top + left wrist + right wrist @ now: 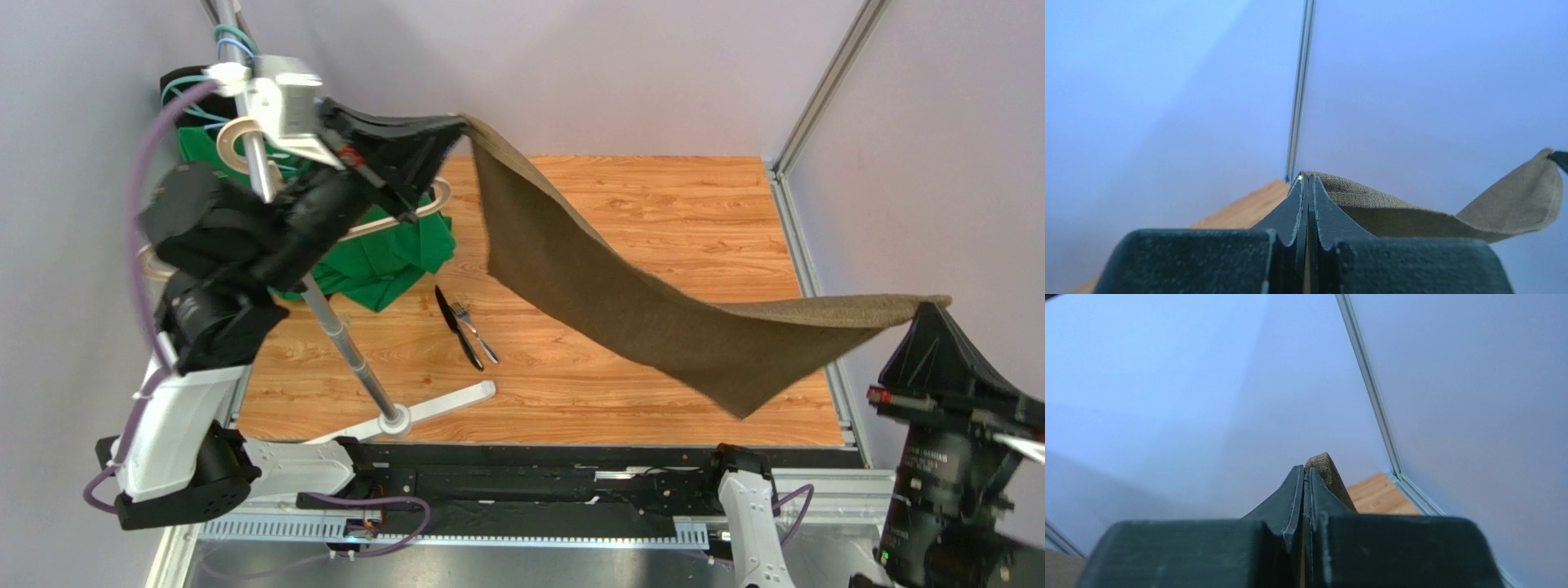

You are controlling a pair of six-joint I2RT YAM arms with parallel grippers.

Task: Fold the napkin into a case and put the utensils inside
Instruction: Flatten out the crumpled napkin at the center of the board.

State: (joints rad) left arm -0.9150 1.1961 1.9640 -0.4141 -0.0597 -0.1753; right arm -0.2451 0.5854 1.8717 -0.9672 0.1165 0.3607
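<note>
The olive-brown napkin (613,294) hangs stretched in the air above the wooden table, sagging in the middle. My left gripper (456,123) is shut on its far left corner, high over the table; in the left wrist view the cloth (1413,208) runs off to the right from my left gripper (1308,179). My right gripper (929,304) is shut on the opposite corner at the right edge; the right wrist view shows a tip of the napkin (1324,468) poking above my right gripper (1307,470). The utensils, a dark knife (456,326) and a fork (474,331), lie on the table below.
A green shirt (380,263) below a wooden hanger lies at the table's left. A metal stand pole (337,325) with a white base (429,410) leans over the front left. Purple walls and a metal frame post (834,80) enclose the wooden table (687,208).
</note>
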